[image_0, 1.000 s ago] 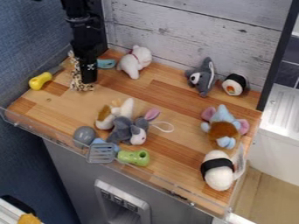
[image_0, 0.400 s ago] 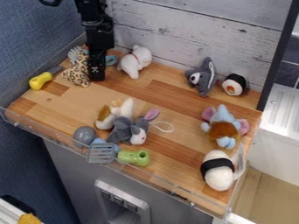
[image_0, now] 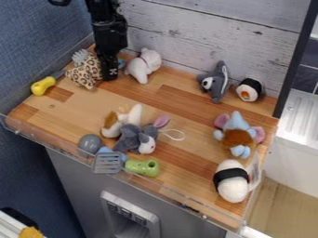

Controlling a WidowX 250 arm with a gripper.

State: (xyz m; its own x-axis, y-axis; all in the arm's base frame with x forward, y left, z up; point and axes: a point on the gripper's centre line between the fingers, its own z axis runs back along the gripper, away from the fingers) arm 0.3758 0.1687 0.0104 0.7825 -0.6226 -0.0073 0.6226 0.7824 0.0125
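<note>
My gripper (image_0: 110, 76) hangs at the upper left of the work surface, low over the wood. Right beside it on the left is a leopard-spotted plush toy (image_0: 85, 70) with a grey tuft; whether the two are joined or only close, I cannot tell. A small teal thing (image_0: 121, 62) peeks out behind the gripper, mostly hidden. To the gripper's right sits a white plush (image_0: 144, 66) with a red collar. A knife with a yellow handle (image_0: 43, 86) lies to the left of the spotted toy.
Grey donkey plush (image_0: 138, 138), brown-and-white plush (image_0: 114, 125), grey spatula (image_0: 108, 162) and green tube (image_0: 142, 167) are near the front edge. Rightward are a grey shark-like plush (image_0: 214, 83), sushi toy (image_0: 249, 89), elephant plush (image_0: 237, 135) and white-and-black toy (image_0: 231, 181). A clear rim (image_0: 164, 190) runs along the front.
My gripper has moved right and slightly toward the back wall. The spotted toy has turned and shifted a little toward the back and right, and more of it shows than at first.
</note>
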